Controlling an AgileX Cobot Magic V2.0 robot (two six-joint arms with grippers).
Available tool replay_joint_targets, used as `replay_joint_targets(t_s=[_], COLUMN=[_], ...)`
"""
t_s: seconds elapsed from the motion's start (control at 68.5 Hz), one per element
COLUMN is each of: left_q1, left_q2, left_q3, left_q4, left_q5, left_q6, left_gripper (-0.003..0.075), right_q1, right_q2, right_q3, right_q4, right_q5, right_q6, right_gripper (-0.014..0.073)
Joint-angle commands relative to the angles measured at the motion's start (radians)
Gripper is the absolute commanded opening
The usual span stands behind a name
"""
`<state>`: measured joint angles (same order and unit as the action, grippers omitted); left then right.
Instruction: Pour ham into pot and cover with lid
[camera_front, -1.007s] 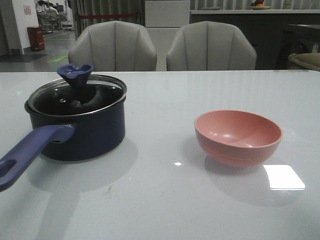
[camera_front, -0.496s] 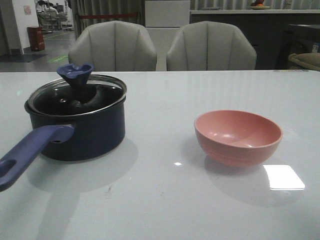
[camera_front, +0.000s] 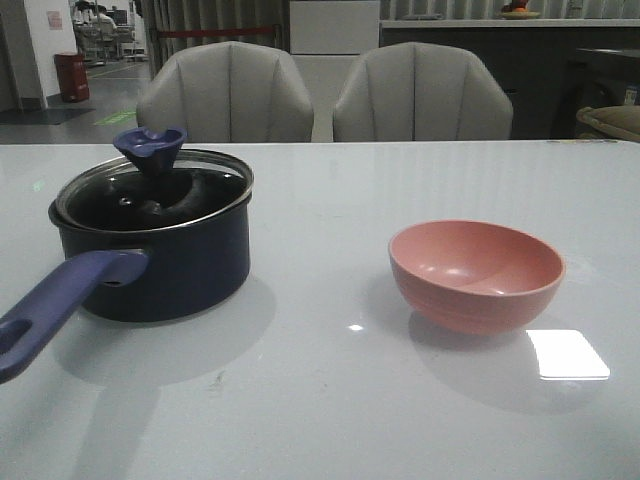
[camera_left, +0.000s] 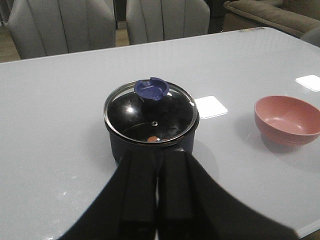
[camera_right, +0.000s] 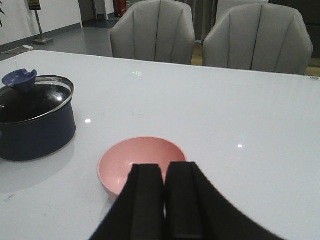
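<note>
Pot (camera_front: 160, 265): dark navy, round, glossy enamel, seated on the left half of the desk (camera_front: 330, 400), well apart from the pink bowl. Lid (camera_front: 150, 195): clear glass, metal rim, flared purple-blue knob, lying on the pot's mouth. One small orange piece of ham (camera_left: 151, 138) visible through the glass. Handle long axis runs from the pot toward the desk's near left corner. Pink bowl (camera_front: 476, 274): smooth, round, matte, toward the right. Left fingers (camera_left: 156, 192) narrow, holding nothing; right fingers (camera_right: 163, 200) likewise. No change from the earlier frames
</note>
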<state>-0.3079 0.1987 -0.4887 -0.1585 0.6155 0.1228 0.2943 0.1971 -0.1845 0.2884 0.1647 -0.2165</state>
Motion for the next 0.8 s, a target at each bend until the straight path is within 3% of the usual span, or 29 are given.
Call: replay_joint_targets(t_s=[0.0,0.175,0.365,0.438,0.525,0.788], left_q1=[-0.006,0.018,0.181,0.218,0.230,0.232], left_q2=[0.009,0.009,-0.069,-0.109,-0.143,-0.179], left_q3=[-0.025,0.040,0.254,0.329,0.395,0.482], left_q4=[-0.016,-0.009,0.005,0.074,0.194,0.190], left_q5=[-0.085,-0.170,-0.401,-0.462,-0.530,-0.626], left_q6=[-0.005,-0.005,-0.012,-0.105,-0.242,-0.256], left_gripper=[0.0113,0.0113,0.0113,0.0113,0.0113,0.0113], right_q1=[0.001,0.001,0.001,0.001,0.001,0.001], right_q2=[0.007,0.007,0.007,0.007,0.007,0.007], right_q3=[-0.028,-0.028,-0.028,-0.028,-0.028,-0.028], right_q4=[-0.001,-0.001,-0.001,-0.001,-0.001,-0.001], right_q5=[-0.076,-0.076,-0.076,-0.076,-0.076,-0.076], right_q6=[-0.006,-0.006,-0.006,-0.006,-0.006,-0.006], right_gripper=[0.0164,0.0164,0.0164,0.0164,0.0164,0.0164])
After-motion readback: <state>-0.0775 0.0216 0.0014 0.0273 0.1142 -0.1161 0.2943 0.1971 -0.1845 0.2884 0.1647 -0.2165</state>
